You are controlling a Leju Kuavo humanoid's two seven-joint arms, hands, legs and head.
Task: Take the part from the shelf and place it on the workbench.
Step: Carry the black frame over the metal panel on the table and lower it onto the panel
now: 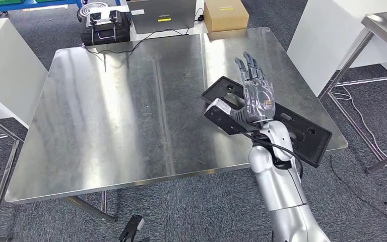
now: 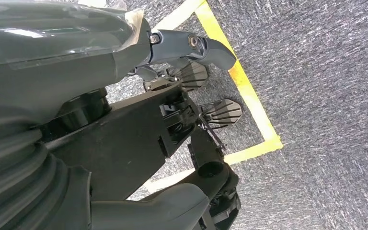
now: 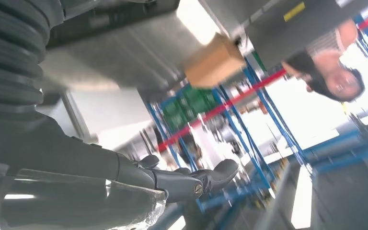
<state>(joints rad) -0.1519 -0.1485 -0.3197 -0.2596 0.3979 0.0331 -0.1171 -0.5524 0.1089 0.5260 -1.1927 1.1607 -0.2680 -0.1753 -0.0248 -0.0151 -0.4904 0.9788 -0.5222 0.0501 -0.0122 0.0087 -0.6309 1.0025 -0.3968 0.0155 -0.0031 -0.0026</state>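
Head: right hand (image 1: 257, 98) lay over black part (image 1: 302, 135) at workbench (image 1: 131, 111) near-right corner, fingers straight, together; grip unclear | Left wrist: left hand (image 2: 172, 62) over carpet, fingers apart | Right wrist: thumb (image 3: 191, 179) extended, person (image 3: 330, 72) far.

Brushed-steel workbench (image 1: 131, 111), matt black plastic part (image 1: 310, 138)

Part (image 1: 302, 132): long, flat black plate with holes and recesses, lying diagonally at the near right corner of the steel desk (image 1: 131, 111). One end is resting over the desk surface; the other is overhanging the near edge. The right hand (image 1: 257, 98) is lying across its middle, fingers extending flat.
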